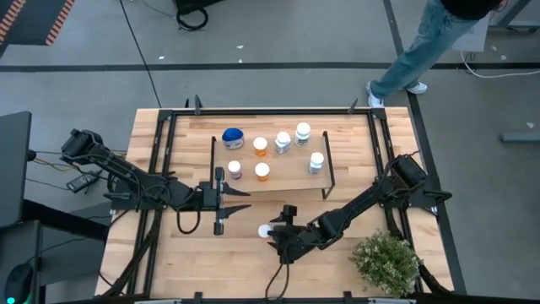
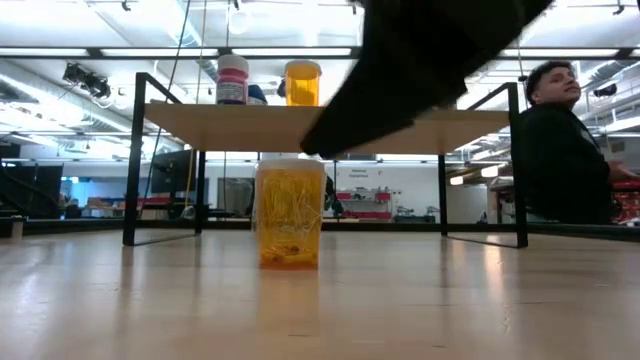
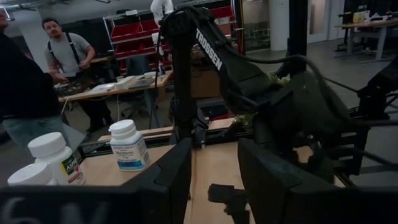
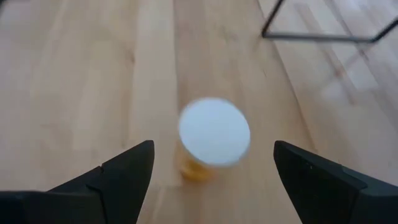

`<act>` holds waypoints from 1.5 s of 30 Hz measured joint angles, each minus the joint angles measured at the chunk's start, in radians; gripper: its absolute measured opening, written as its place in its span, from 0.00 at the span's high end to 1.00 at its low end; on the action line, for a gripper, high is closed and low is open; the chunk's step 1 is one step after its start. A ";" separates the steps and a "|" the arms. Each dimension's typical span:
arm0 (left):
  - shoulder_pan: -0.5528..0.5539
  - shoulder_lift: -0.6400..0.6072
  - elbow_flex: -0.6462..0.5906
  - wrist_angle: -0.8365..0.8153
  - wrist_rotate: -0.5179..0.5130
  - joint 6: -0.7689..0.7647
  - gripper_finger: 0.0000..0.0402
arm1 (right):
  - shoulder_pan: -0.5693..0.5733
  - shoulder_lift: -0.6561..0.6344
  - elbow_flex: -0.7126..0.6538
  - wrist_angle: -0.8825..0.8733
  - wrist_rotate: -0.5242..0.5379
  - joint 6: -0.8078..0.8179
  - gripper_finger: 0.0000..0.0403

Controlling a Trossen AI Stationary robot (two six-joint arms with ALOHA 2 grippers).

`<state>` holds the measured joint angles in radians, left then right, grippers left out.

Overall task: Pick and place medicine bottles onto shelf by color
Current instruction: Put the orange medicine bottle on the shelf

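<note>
An orange medicine bottle [image 4: 214, 138] with a white cap stands on the table [image 1: 169, 262] before the shelf [image 1: 287, 179] — right gripper [image 4: 212, 171] spread wide above it; left gripper [image 1: 245, 199] part-open, empty, beside the shelf.

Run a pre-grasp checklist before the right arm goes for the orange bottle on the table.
1. Right gripper open: ok.
2. Orange bottle upright on the table, white cap on: ok.
3. Bottle between the fingers' line in the right wrist view: ok.
4. Fingers low enough to close on the body: not yet.
5. Left gripper clear of the bottle, by the shelf edge: ok.
6. Free shelf space near the orange bottles: ok.
</note>
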<state>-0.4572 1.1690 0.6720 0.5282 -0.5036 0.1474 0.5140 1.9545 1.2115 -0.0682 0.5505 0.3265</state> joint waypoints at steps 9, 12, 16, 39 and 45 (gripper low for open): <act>0.000 0.000 0.000 0.000 0.000 -0.005 0.66 | -0.014 0.000 -0.007 0.034 -0.006 0.003 0.16; 0.000 0.000 0.000 0.000 0.000 -0.005 0.66 | -0.032 0.000 -0.007 0.034 -0.030 0.003 0.16; 0.000 0.000 0.000 0.000 0.000 -0.005 0.64 | -0.057 0.000 -0.007 0.035 -0.053 0.012 0.16; 0.000 0.000 0.000 -0.005 0.001 -0.005 0.63 | -0.073 0.095 -0.006 0.146 -0.117 -0.024 0.16; 0.000 0.000 0.000 -0.008 0.001 -0.005 0.65 | -0.073 0.089 -0.006 0.157 -0.114 -0.032 0.16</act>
<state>-0.4576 1.1694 0.6724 0.5201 -0.5030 0.1422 0.4408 2.0439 1.2053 0.0890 0.4365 0.2950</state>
